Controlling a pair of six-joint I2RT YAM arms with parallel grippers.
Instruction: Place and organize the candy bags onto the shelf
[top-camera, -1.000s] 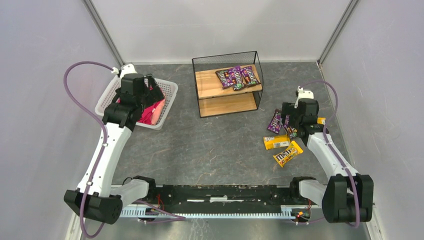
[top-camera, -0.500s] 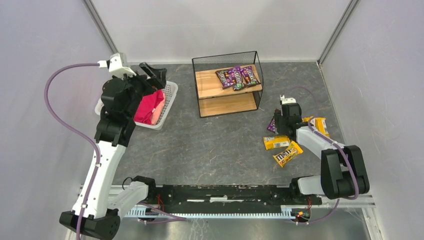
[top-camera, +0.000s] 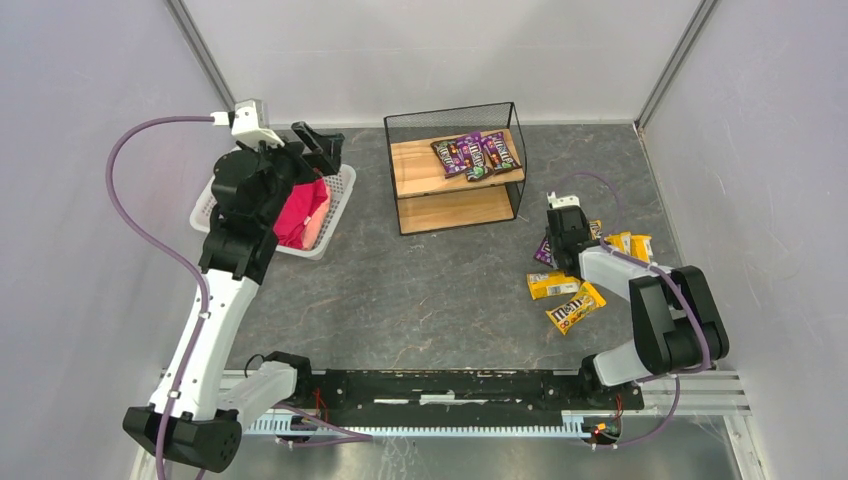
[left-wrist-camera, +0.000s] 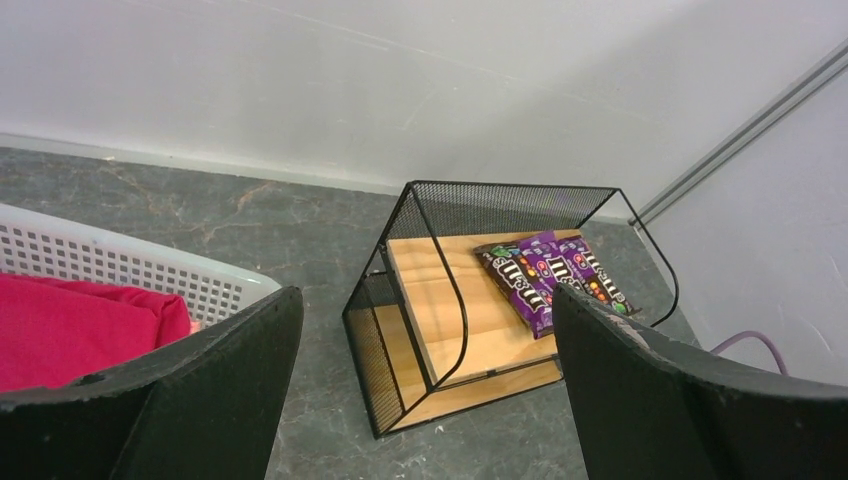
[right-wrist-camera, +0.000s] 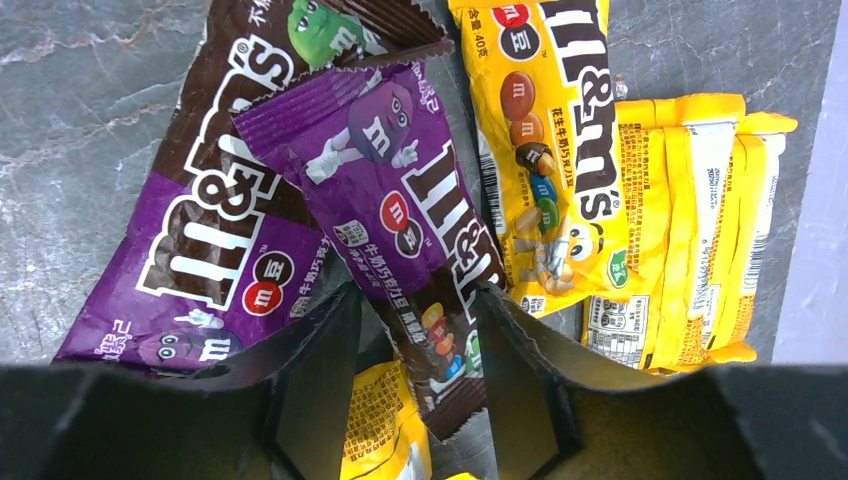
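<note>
Hovering above the white plastic lattice basket (top-camera: 340, 188) and its pink-red soft bundle (top-camera: 303, 215), the left gripper (top-camera: 318, 142) is raised. The two-tier wooden shelf with black wire-mesh frame (top-camera: 455, 208) carries dark purple candy bags (top-camera: 476, 153) on its top board. Bright yellow candy bags (top-camera: 553, 285) lie on the grey table (top-camera: 430, 290).

From the left wrist, its fingers stand wide apart, holding nothing.

From the right wrist, the right gripper (right-wrist-camera: 418, 305) straddles a loose purple bag (right-wrist-camera: 400, 190) lying across another. Its fingers (right-wrist-camera: 315, 370) sit against the bag's edges; whether they clamp it cannot be told.

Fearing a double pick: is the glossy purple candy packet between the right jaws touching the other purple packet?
Touching. Right wrist view: the middle purple packet overlaps the left purple packet.
</note>
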